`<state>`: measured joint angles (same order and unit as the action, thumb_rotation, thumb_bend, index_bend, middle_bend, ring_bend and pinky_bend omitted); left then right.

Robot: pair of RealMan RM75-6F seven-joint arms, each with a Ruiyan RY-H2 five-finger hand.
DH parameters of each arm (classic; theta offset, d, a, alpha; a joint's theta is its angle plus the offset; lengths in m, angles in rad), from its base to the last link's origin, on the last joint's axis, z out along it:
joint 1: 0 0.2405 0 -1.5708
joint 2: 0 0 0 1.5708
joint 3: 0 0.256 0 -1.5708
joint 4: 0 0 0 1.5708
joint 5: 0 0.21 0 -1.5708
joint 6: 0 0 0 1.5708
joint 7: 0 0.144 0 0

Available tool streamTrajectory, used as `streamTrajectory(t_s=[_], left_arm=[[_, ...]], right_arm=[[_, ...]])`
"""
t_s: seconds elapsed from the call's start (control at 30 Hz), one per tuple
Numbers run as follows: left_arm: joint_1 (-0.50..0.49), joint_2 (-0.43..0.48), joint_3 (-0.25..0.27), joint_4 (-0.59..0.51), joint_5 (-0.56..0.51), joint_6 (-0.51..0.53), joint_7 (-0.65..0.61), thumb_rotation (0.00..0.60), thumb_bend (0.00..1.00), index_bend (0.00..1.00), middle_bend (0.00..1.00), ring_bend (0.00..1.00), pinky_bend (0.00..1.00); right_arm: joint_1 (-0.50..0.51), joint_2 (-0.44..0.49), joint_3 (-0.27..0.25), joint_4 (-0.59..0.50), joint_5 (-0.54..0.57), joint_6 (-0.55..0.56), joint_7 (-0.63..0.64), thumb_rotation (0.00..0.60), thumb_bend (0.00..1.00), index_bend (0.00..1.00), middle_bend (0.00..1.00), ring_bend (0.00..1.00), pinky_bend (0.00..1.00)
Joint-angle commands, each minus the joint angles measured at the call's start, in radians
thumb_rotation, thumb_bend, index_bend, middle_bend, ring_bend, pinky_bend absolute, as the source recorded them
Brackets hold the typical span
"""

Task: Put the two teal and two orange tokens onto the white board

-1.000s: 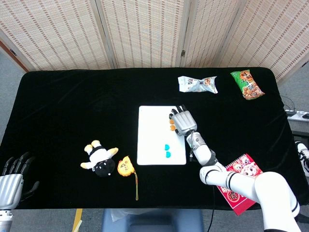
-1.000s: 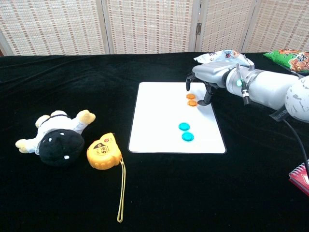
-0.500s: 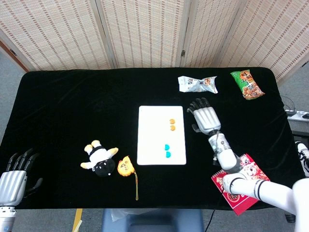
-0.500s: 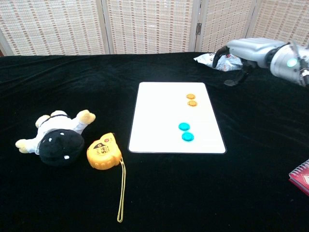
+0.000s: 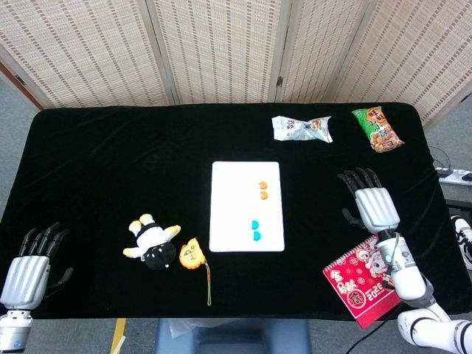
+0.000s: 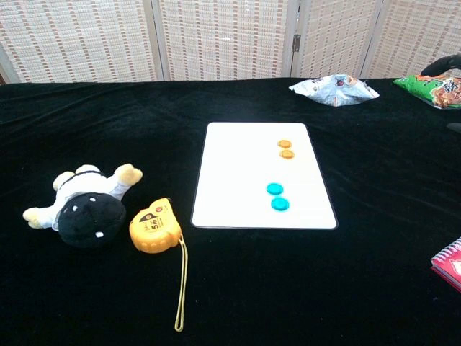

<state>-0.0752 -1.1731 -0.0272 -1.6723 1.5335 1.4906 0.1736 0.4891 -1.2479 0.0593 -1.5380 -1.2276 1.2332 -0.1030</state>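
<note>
The white board [image 5: 234,214] [image 6: 238,173] lies in the middle of the black table. Two orange tokens [image 5: 262,189] [image 6: 286,148] sit one behind the other on its far right part. Two teal tokens [image 5: 256,228] [image 6: 276,196] lie on its near right part. My right hand [image 5: 371,202] hovers to the right of the board, well apart from it, fingers spread and holding nothing; only a dark fingertip [image 6: 441,67] shows at the chest view's right edge. My left hand [image 5: 33,261] is at the table's near left corner, fingers spread, empty.
A plush toy [image 5: 151,242] [image 6: 83,204] and an orange tape measure [image 5: 191,255] [image 6: 153,227] lie left of the board. A white snack bag [image 5: 301,128] [image 6: 333,89] and a green one [image 5: 377,128] [image 6: 430,88] sit at the back right. A red notebook [image 5: 363,279] [image 6: 449,262] is at the near right.
My right hand has left the orange tokens on the board and drawn back to the right, toward the table's near right. My left hand has barely moved.
</note>
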Motion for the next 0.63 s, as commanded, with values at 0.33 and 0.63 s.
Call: streamTrajectory(t_s=[0.33, 0.63], left_arm=[[0.002, -0.009, 0.006, -0.02, 0.021, 0.018, 0.012, 0.6, 0.36, 0.17, 0.09, 0.13, 0.0], [0.005, -0.024, -0.002, -0.011, 0.021, 0.041, 0.012, 0.6, 0.36, 0.16, 0.09, 0.12, 0.0]], right_arm=[[-0.205, 0.041, -0.104, -0.052, -0.183, 0.197, 0.11, 0.6, 0.27, 0.1, 0.07, 0.0, 0.0], [-0.257, 0.057, -0.083, -0.093, -0.222, 0.256, 0.098, 0.6, 0.27, 0.1, 0.07, 0.0, 0.0]])
